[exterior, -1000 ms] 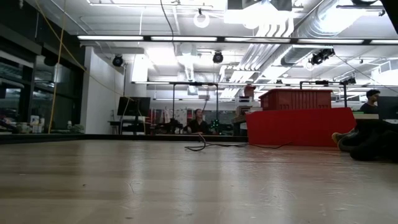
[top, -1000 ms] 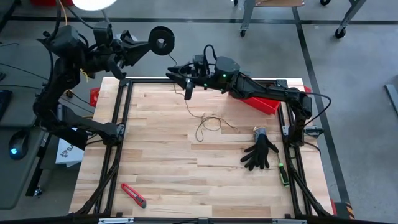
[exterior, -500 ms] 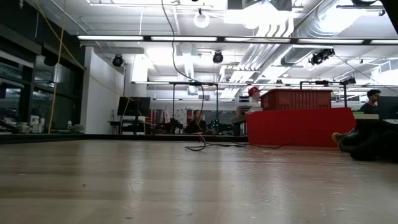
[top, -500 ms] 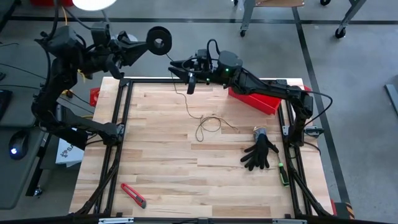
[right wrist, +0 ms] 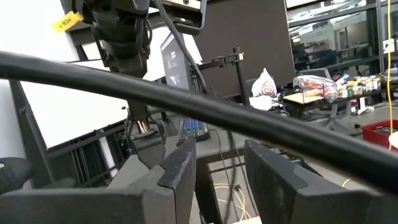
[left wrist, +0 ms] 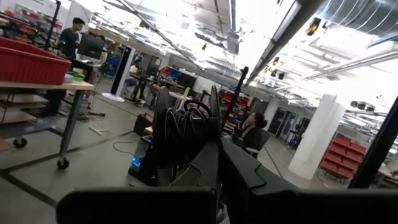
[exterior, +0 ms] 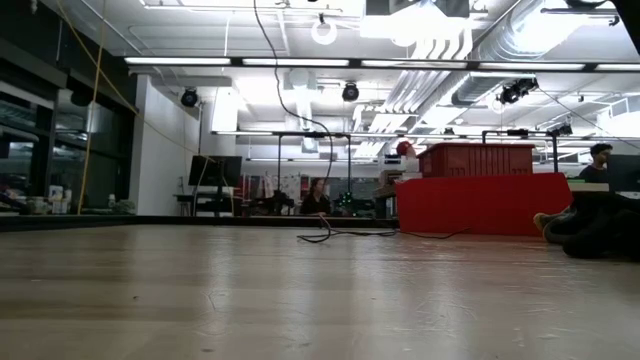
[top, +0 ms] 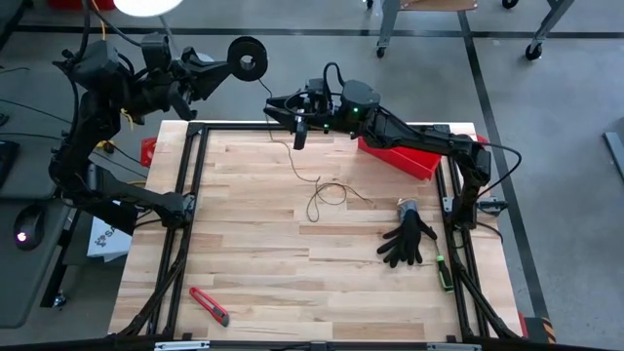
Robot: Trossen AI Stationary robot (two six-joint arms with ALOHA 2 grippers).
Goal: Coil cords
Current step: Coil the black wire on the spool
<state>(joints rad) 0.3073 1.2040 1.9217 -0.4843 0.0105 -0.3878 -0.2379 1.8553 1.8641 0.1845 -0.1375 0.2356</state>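
The left gripper [top: 226, 66] is raised beyond the far left corner of the desk [top: 263, 283], outside its black frame. Its fingers are closed on the small round black spool [top: 249, 59], which the left wrist view shows edge-on with dark cord wound around it [left wrist: 185, 134].

The right gripper [top: 281, 109] reaches from the right side across the far edge of the desk, near the spool but apart from it. In the right wrist view its two fingers [right wrist: 179, 167] stand parted with a clear gap between them. Whether the thin cord runs through that gap cannot be told.

The thin dark cord [top: 327, 194] hangs from near the right gripper down to the desk, where it lies in a loose loop around the middle of the far half of the wood. In the low view it appears as a small dark tangle [exterior: 330, 233] far back on the surface.

A red bin [top: 400, 156] sits under the right arm at the far right of the desk. A black glove [top: 408, 240] lies toward the right edge, with a small grey and blue object [top: 407, 208] just beyond it. A green-handled tool [top: 442, 270] rests along the right frame rail. A red utility knife [top: 209, 305] lies near the front left corner. A person [exterior: 598, 153] stands in the room beyond the desk.
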